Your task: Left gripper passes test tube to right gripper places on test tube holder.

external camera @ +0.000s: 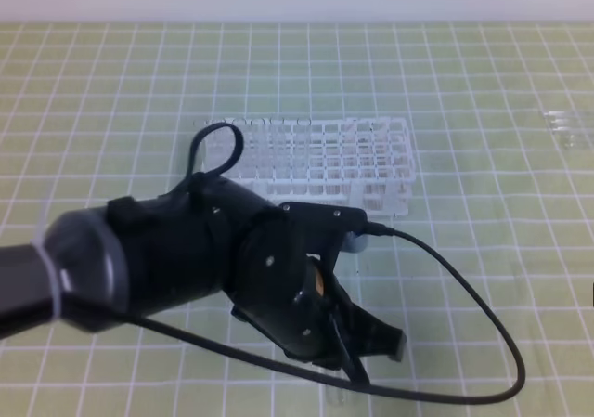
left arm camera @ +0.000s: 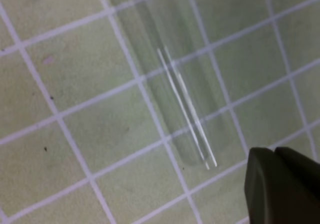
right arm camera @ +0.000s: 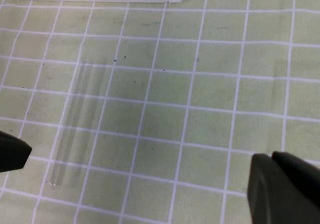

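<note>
Green gridded desk (external camera: 483, 83): long clear glass test tube (left arm camera: 172, 79) lies flat, unheld, before the white plastic grid holder (external camera: 325, 162); black left hand (external camera: 367, 343) open, empty; right hand open.

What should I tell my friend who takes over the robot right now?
Left pincer: open, holding nothing, near the tube's round end.
Right pincer: open, holding nothing.
Tube: lying flat on the mat, nothing gripping it.
Rack: standing on the mat, apart from the tube.
Done: nothing yet.
Left to do: left pincer picks up the tube and passes it to the right pincer, which puts it in the rack.
</note>
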Controlling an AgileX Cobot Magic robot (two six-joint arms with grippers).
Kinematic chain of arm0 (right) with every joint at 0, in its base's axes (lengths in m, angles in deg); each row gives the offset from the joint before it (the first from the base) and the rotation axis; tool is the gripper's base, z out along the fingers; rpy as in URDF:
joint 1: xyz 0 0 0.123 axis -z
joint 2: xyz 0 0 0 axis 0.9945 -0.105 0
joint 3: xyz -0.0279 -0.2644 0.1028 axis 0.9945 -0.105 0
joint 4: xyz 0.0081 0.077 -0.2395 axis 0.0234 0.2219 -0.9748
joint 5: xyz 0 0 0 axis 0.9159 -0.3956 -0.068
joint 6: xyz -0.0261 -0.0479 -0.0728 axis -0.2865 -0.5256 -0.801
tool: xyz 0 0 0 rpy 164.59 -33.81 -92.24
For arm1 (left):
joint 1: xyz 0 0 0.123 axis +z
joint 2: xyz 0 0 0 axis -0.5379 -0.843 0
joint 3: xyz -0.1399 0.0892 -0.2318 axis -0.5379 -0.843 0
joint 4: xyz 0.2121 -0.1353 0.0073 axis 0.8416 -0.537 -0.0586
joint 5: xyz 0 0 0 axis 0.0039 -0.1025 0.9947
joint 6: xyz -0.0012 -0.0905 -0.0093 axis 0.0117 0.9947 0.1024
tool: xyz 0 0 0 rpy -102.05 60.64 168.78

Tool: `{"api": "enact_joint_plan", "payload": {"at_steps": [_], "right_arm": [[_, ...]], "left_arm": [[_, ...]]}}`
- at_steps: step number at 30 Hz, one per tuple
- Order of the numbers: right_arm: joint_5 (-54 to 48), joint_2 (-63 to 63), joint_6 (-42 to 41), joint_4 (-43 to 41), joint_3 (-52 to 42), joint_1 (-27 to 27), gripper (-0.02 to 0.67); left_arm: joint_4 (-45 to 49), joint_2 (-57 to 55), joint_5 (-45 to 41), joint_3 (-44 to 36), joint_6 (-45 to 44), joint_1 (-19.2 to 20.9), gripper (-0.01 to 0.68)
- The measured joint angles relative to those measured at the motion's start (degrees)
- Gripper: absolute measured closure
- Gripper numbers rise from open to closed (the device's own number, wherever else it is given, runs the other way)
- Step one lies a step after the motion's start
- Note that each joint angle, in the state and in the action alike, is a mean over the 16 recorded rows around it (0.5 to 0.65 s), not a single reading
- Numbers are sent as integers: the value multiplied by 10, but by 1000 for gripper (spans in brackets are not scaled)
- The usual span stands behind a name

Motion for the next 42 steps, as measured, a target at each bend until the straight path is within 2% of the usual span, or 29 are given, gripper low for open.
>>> {"api": "enact_joint_plan", "payload": {"at_steps": [6,17,22,27,34,42], "right_arm": [[-1,0,0,2,0,0,665],[-4,0,-1,7,0,0,665],[-6,0,-2,7,0,0,665],[-7,0,-2,6,0,0,665],[-7,0,-2,6,0,0,665],[-5,0,-2,7,0,0,665]], "left_arm": [[29,-36,-37,36,31,-9,633],[41,-70,-77,80,27,-9,414],[48,-76,-79,87,53,-9,338],[67,-81,-79,88,101,-9,311],[102,-87,-84,90,168,-9,306],[125,-90,-89,92,183,-10,306]]}}
